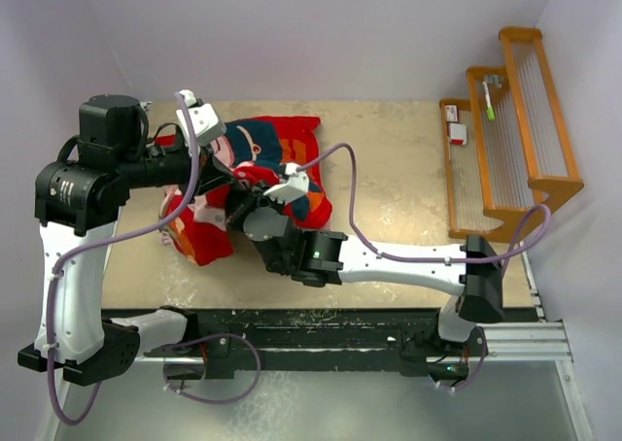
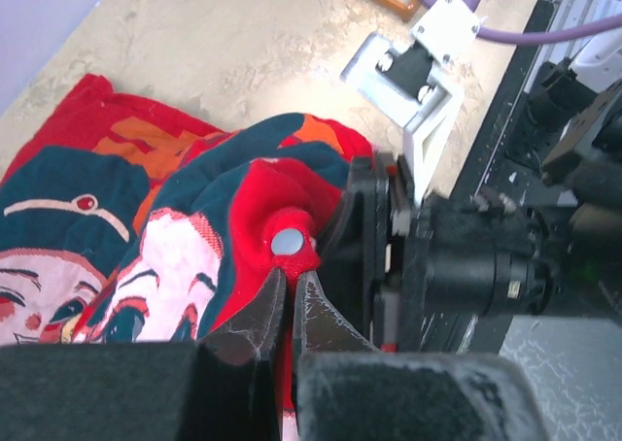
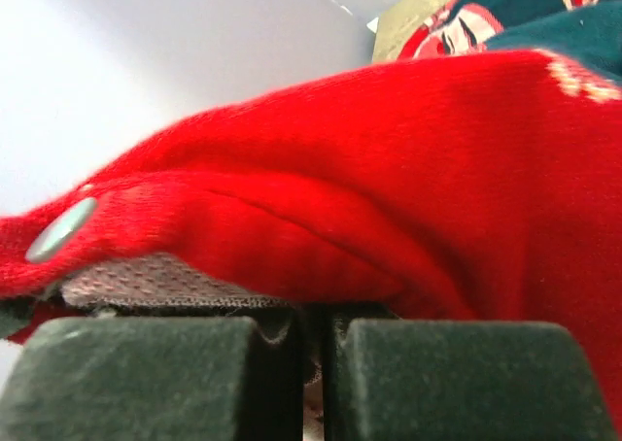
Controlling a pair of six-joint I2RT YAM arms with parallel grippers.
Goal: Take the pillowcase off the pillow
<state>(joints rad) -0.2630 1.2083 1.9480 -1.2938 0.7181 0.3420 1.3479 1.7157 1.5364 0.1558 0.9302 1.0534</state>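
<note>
The red-orange pillowcase [image 1: 277, 154] lies bunched at the table's left, its cartoon faces [image 2: 165, 266] showing. The pillow is hidden inside it. My left gripper [image 2: 289, 278] is shut on a red fold of the pillowcase just below a silver snap button [image 2: 287, 242]. My right gripper [image 3: 313, 349] comes in from the near right, right beside the left one. Its jaws are nearly together on the pillowcase's edge, where the greyish-mauve inside [image 3: 155, 286] shows under the red outer layer [image 3: 389, 169]. In the top view both grippers [image 1: 233, 190] meet over the near part of the cover.
A wooden rack [image 1: 510, 140] stands at the table's right edge, with a small red-and-white item [image 1: 455, 125] and a green pen [image 1: 489, 101] on it. The black rail [image 1: 321, 329] runs along the near edge. The right arm's body [image 2: 476, 261] crowds the left gripper.
</note>
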